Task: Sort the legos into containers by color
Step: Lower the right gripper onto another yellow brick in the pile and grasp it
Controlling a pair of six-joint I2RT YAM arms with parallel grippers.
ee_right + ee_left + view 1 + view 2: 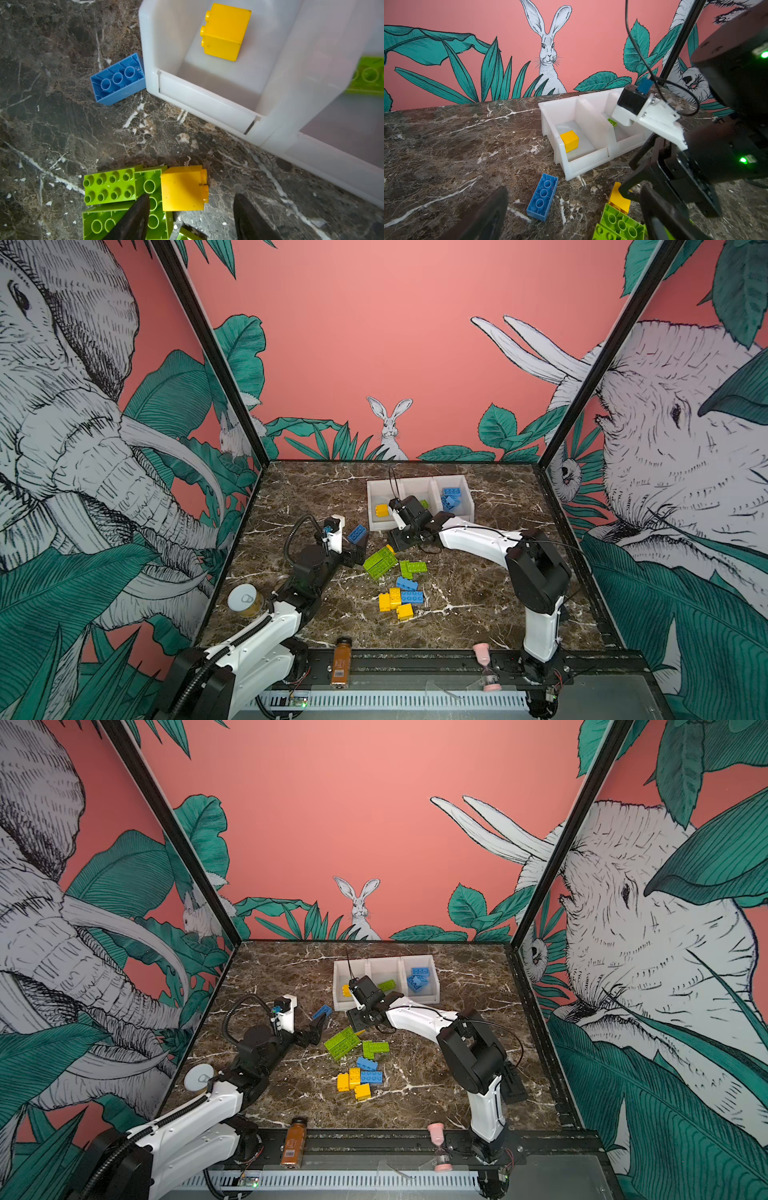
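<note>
The legos (380,562) were found partly sorted. In the containers (419,483), placed near the far edge of the surface (478,572), a boxed yellow brick (225,31) was seen in the left bin, a lime brick (424,503) in the middle bin and blue bricks (451,497) in the right bin. The rest were scattered mid-surface. An overturned blue brick (118,81) was seen just beside the left bin's front corner. The right end effector (192,199) was positioned at a loose yellow brick (184,188), jaws parted and not closed on it. The left end effector (574,193) was held wide and empty near the overturned blue brick.
</note>
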